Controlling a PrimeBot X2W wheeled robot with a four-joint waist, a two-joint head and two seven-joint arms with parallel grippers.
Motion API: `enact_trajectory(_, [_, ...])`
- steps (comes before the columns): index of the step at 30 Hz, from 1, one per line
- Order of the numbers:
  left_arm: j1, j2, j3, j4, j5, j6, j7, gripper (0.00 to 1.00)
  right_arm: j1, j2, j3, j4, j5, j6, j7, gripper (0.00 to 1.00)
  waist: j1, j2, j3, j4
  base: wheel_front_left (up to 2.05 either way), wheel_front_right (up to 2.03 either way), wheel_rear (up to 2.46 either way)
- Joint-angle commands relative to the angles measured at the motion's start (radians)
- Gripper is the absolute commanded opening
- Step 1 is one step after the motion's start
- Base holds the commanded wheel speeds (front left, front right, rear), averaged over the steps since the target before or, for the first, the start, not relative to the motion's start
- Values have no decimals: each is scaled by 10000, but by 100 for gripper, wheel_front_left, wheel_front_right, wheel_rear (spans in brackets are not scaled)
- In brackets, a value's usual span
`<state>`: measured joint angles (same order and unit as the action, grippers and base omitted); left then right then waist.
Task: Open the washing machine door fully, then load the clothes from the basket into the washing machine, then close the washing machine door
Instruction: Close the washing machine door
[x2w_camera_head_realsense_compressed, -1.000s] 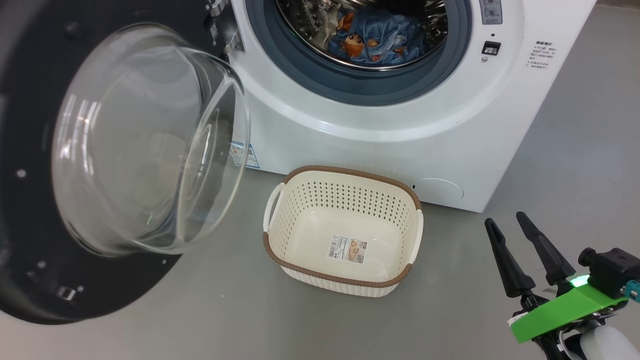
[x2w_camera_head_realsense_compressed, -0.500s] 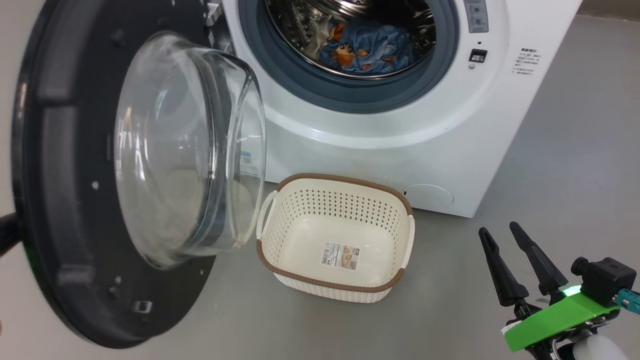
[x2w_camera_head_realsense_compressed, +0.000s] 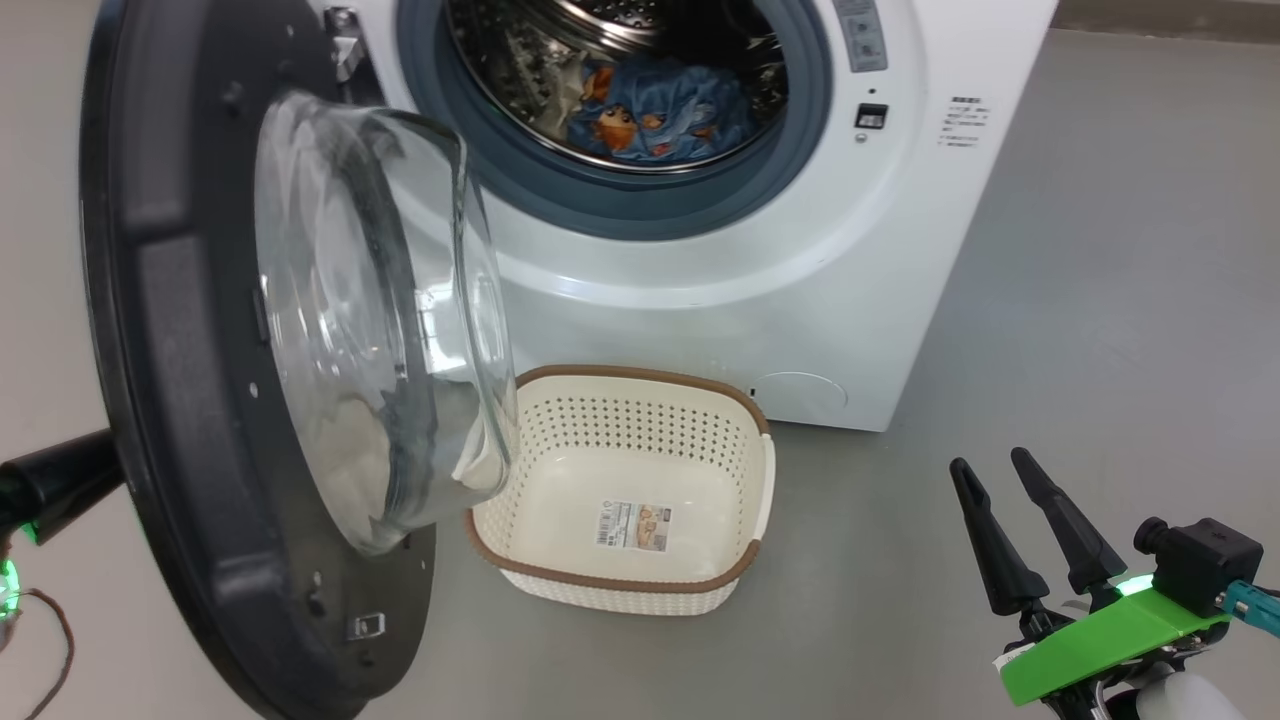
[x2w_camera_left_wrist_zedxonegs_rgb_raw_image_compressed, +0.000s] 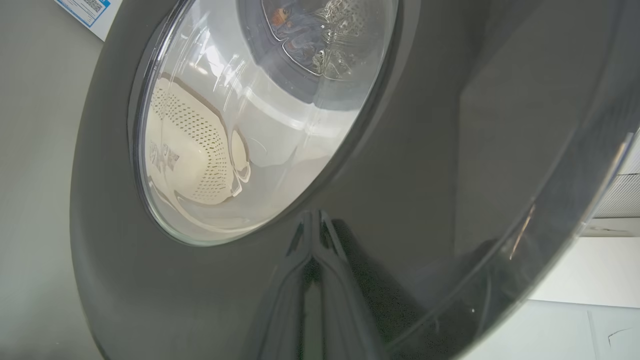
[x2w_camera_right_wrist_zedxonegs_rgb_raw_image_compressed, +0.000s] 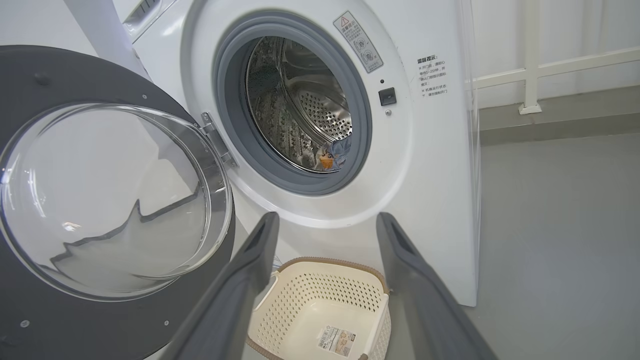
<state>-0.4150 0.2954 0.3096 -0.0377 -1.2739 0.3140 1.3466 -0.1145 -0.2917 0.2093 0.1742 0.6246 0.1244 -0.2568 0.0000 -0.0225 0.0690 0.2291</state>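
1. Left gripper (x2w_camera_left_wrist_zedxonegs_rgb_raw_image_compressed: 312, 240): my fingers are pressed together and grasp nothing. Their tips appear to rest on the glossy outer face of the washing machine door (x2w_camera_head_realsense_compressed: 170, 300), on the black rim just beside the glass.
2. Right gripper (x2w_camera_head_realsense_compressed: 990, 465): my jaws are spread wide and empty. It hangs low at my right, well apart from the door and to the right of the basket (x2w_camera_head_realsense_compressed: 640, 582).
3. Governing relation: the door lies straight ahead of my left fingertips, between them and the washing machine (x2w_camera_head_realsense_compressed: 700, 270). It stands partway swung, roughly edge-on to the front panel, with the hinge (x2w_camera_head_realsense_compressed: 343, 45) on the far side and the free edge toward me. My left arm is the nearer one. I judge that a push along the finger axis would swing the door toward the opening.
4. Door appearance: a wide black rim carries a clear glass bowl (x2w_camera_head_realsense_compressed: 380, 320) that bulges toward the machine.
5. Load status: the clothes (x2w_camera_head_realsense_compressed: 660, 110), blue with orange faces, lie in the drum (x2w_camera_right_wrist_zedxonegs_rgb_raw_image_compressed: 300, 110). The basket sits on the floor before the washer and holds a label only. I judge closing to be the step in hand.
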Motion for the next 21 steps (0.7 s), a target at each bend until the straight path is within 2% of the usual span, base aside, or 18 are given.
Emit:
enact_trajectory(1, [-310,241,196,-402,-143,55,165,0,45,-97,113,-206,-88,63,-49,100,0,0,-17,-250,0,0,0])
enact_trajectory(8, [-585,-184,197,-436,-421,121,61,0,15,-62,98,-208,-90,63,-49,100,0,0,12,-781,0,0,0])
enact_trajectory(14, [-1001,-607,180,-327,-563,4,-270,0,-43,-103,2,-213,-105,63,-49,100,0,0,44,-1204,0,0,0])
enact_trajectory(21, [-1367,-824,-27,11,-457,-87,-516,0,-105,-55,66,-142,-55,63,-49,100,0,0,35,-1749,0,0,0])
